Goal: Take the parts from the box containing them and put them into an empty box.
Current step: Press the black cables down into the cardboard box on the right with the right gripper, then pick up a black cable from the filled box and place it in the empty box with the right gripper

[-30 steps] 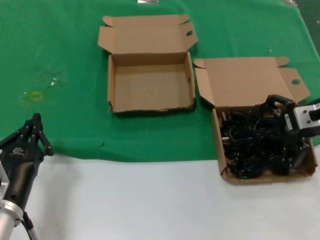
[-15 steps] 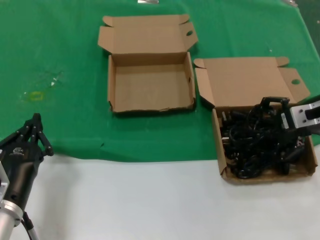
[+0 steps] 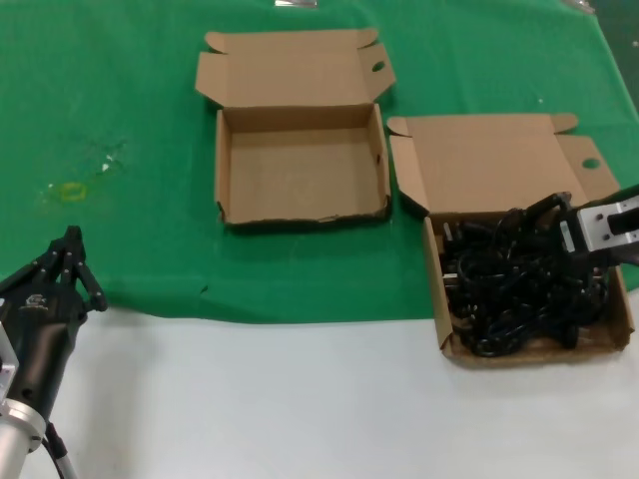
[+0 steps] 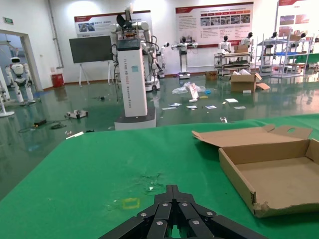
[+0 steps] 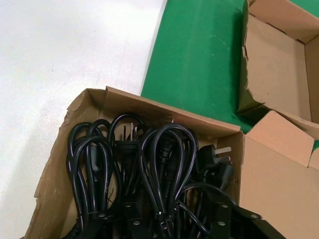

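Cords (image 5: 149,169) crowd under the right gripper (image 3: 584,239); only its wrist view shows loops, jaws half open and closing. Left gripper (image 3: 68,261) parked, jaws together.

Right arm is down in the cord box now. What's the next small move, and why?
Probably finish closing the right gripper, then lift it straight up a little. It sits among the black cords in the full box, apparently still closing on a looped cord, and the cords look tangled, so a short rise would show whether one comes free. The empty box holds nothing yet; the left gripper is parked by the table's near edge.
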